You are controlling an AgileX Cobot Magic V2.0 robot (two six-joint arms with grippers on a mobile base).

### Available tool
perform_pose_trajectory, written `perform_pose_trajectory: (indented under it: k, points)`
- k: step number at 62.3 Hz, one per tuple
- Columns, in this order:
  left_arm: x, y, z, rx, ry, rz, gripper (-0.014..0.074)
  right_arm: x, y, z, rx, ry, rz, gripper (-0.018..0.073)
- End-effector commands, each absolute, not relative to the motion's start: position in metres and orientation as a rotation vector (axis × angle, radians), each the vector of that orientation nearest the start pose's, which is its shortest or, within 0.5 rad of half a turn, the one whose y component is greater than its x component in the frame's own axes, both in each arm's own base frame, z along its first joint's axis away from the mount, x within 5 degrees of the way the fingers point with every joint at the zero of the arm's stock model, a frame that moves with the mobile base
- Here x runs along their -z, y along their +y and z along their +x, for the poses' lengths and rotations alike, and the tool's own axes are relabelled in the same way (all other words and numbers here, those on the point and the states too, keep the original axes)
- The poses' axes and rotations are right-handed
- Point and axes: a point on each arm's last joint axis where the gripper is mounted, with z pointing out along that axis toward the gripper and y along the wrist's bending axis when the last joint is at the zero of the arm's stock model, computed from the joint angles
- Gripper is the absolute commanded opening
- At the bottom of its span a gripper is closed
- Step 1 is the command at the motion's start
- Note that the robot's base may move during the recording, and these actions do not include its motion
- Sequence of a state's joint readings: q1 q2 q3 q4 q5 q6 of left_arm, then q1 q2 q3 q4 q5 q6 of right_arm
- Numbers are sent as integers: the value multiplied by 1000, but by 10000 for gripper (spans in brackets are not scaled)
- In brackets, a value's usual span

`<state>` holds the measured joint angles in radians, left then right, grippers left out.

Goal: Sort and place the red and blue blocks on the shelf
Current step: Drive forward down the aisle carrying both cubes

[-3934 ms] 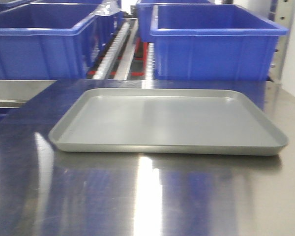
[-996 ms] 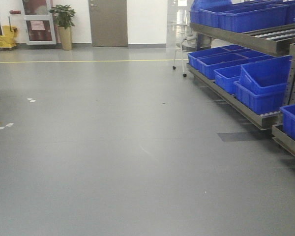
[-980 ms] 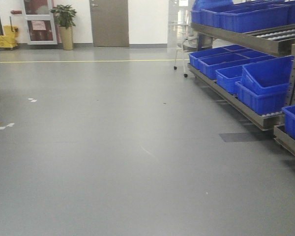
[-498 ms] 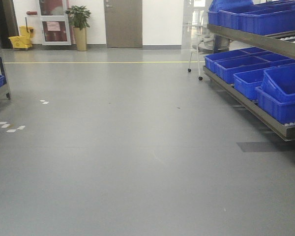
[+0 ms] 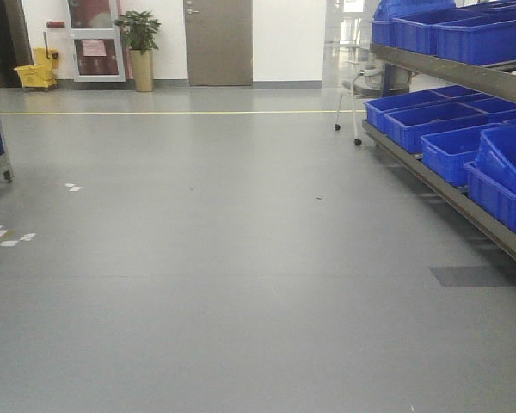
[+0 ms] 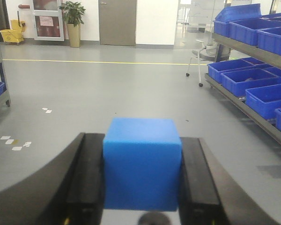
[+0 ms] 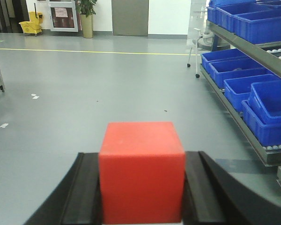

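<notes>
Red block (image 7: pixel 141 171), blue block (image 6: pixel 141 161) between fingers (image 6: pixel 90 180)

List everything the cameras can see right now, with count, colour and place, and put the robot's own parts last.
blue block: one, light blue, between the left gripper's fingers
red block: one, red, between the right gripper's fingers
shelf: one, grey steel, along the right side
bins: several, blue, on the shelf's tiers
chair: one, pale, on wheels, at the shelf's far end
plant: one, green in a tan pot, at the back wall
mop bucket: one, yellow, back-left corner
door: one, grey-brown, back wall
floor line: one, yellow, across the far floor
tape marks: several, white, on the left of the floor
left gripper: one, black, shut on the blue block
right gripper: one, black, shut on the red block
</notes>
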<state>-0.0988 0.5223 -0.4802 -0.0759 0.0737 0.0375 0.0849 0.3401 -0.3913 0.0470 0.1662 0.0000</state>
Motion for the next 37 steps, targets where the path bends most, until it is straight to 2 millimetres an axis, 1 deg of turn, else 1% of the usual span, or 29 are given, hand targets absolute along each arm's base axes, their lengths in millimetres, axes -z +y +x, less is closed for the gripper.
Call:
perform_pose_trajectory:
  k: [1,37]
  points:
    - [-347,-12,113,128,1474,37,125,-324,7,82,-104,1493,-25,44]
    - [-347,-12,113,128,1474,37,125,-324,7,82,-104,1493,-25,44]
